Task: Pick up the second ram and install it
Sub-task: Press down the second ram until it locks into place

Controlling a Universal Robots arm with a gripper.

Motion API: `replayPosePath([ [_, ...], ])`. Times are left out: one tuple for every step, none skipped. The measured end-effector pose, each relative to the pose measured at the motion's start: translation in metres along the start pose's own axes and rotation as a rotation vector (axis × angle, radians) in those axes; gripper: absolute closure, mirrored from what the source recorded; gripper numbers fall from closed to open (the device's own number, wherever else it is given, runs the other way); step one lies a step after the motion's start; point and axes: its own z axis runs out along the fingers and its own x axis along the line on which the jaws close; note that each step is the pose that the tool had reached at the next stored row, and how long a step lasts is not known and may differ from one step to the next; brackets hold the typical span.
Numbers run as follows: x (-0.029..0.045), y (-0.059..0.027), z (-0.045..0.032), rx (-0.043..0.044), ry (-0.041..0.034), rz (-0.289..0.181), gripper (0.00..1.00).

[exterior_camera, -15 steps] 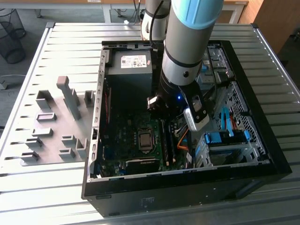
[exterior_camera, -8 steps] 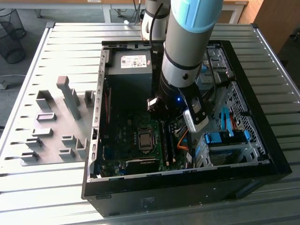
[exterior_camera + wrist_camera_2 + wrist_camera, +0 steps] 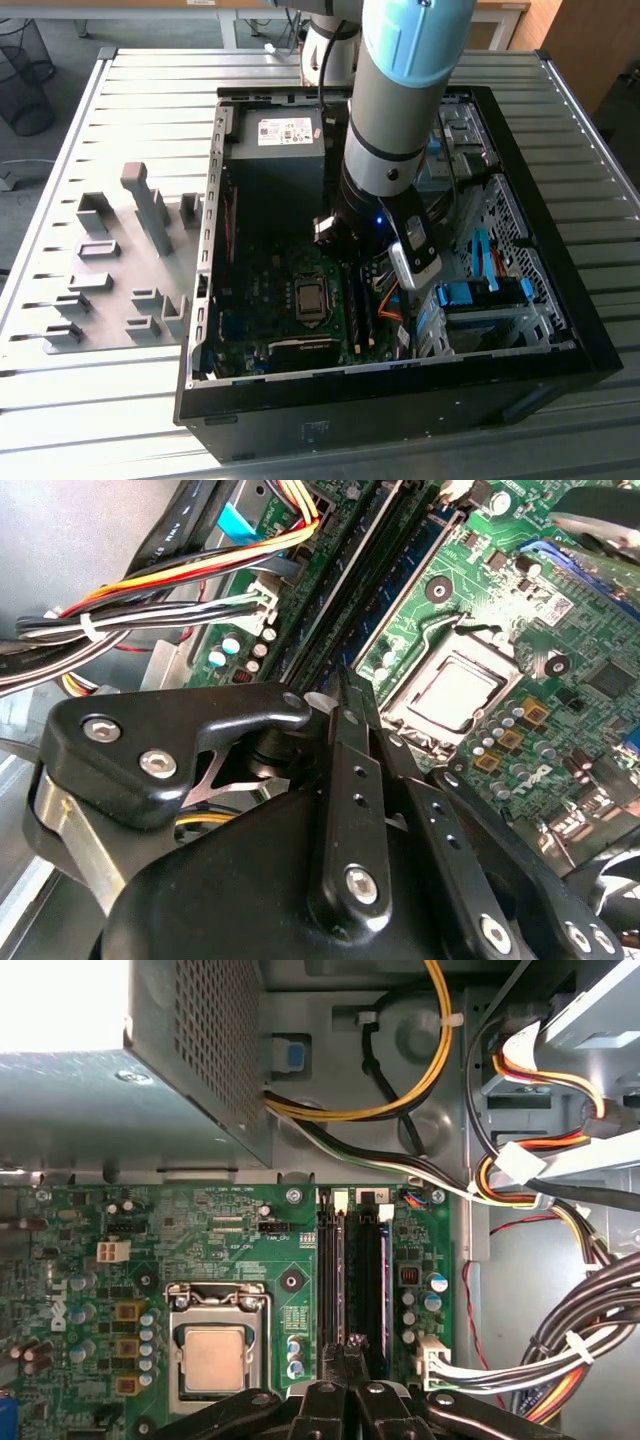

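The gripper [image 3: 347, 1352] is hanging right over the memory slots [image 3: 370, 1270] with its fingers pinched together, holding nothing I can see; the second ram [image 3: 333, 1270] seems to be sitting in a slot, stretching straight away from the tips.

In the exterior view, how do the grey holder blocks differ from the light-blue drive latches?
The grey holder blocks stand on the table outside the computer case, at the exterior view's left. The light-blue drive latches sit inside the case, at that view's right. The blocks rise upright to varied heights, while the latches lie low. Neither touches the gripper.
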Motion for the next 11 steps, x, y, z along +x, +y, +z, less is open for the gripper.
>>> replayPosePath([
  [0.0, 0.0, 0.0009, -0.0001, 0.0, 0.0, 0.9],
  [-0.0001, -0.0001, 0.0018, -0.0003, 0.0, 0.0, 0.9],
  [-0.0001, -0.0001, 0.0028, -0.0003, 0.0, 0.0, 0.9],
  [-0.0001, -0.0002, 0.0037, -0.0004, 0.0, 0.0, 0.9],
  [-0.0001, -0.0002, 0.0046, -0.0005, 0.0, 0.0, 0.9],
  [-0.0002, -0.0003, 0.0053, -0.0002, 0.0001, 0.0, 0.9],
  [-0.0002, -0.0004, 0.006, 0.0003, 0.0002, 0.0, 0.9],
  [-0.0002, -0.0005, 0.0066, 0.0004, 0.0003, 0.0, 0.9],
  [-0.0002, -0.0005, 0.0072, 0.0001, 0.0003, 0.0, 0.9],
  [-0.0002, -0.0006, 0.0079, -0.0003, 0.0002, 0.0, 0.9],
  [-0.0002, -0.0006, 0.0084, -0.0009, 0.0002, 0.0, 0.9],
])
